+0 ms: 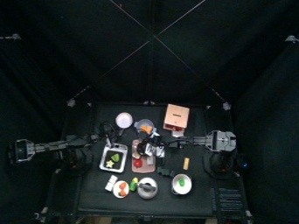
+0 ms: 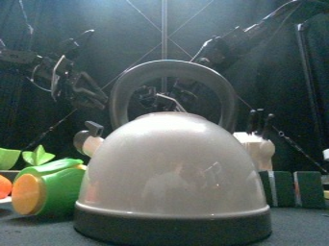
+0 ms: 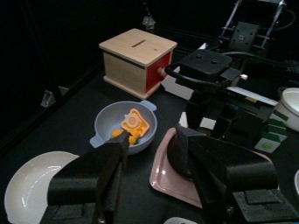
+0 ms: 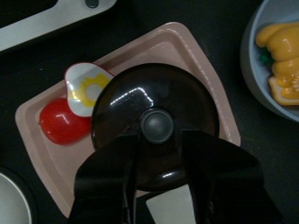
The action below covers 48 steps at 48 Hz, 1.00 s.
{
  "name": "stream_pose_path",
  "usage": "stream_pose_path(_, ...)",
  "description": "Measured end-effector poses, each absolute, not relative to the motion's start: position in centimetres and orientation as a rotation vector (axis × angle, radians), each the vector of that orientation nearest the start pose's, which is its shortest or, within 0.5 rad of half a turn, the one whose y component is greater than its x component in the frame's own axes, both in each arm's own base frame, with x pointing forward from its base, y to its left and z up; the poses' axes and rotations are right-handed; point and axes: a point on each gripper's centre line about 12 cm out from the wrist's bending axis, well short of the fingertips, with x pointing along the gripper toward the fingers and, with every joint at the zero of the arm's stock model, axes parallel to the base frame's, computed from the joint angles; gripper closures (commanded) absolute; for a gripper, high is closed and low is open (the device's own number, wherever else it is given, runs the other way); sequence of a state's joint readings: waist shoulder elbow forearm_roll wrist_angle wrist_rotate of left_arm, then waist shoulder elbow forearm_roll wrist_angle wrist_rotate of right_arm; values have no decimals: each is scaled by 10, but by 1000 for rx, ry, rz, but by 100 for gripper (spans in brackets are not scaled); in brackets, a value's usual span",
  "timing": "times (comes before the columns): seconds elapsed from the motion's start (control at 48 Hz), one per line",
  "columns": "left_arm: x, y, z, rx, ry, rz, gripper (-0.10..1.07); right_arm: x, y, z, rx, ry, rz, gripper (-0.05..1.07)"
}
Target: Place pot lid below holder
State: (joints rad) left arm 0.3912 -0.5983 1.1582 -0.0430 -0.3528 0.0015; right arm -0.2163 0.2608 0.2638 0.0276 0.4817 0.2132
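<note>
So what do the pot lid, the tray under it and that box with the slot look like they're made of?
Pot lid: dark, glossy, with sharp highlights; likely coated metal or smoked glass, grey knob. Tray: matte pink, rounded rim, probably plastic. Box: pale wood top with visible grain, one red painted side. The right gripper hangs over the lid, jaws apart.

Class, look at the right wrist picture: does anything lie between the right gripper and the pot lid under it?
Nothing visible does. The right gripper hangs open directly over the pot lid, its knob exposed between the jaws.
</note>
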Motion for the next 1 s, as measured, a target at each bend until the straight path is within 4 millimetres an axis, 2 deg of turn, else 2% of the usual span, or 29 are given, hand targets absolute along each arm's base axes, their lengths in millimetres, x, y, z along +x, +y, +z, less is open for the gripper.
stream_pose_path(0.146, 230, 97, 224, -77, 199, 409, 14, 448, -93, 154, 341, 970, -300, 43)
stream_pose_path(0.333, 230, 97, 225, -77, 197, 410, 14, 448, -87, 183, 352, 890, -281, 43)
stream_pose_path(0.479, 230, 97, 225, -77, 197, 410, 14, 438, -75, 201, 389, 799, -262, 43)
stream_pose_path(0.812, 230, 97, 224, -77, 199, 409, 14, 395, -45, 215, 474, 656, -227, 43)
stream_pose_path(1.0, 230, 97, 224, -77, 199, 409, 14, 365, -22, 221, 522, 619, -188, 43)
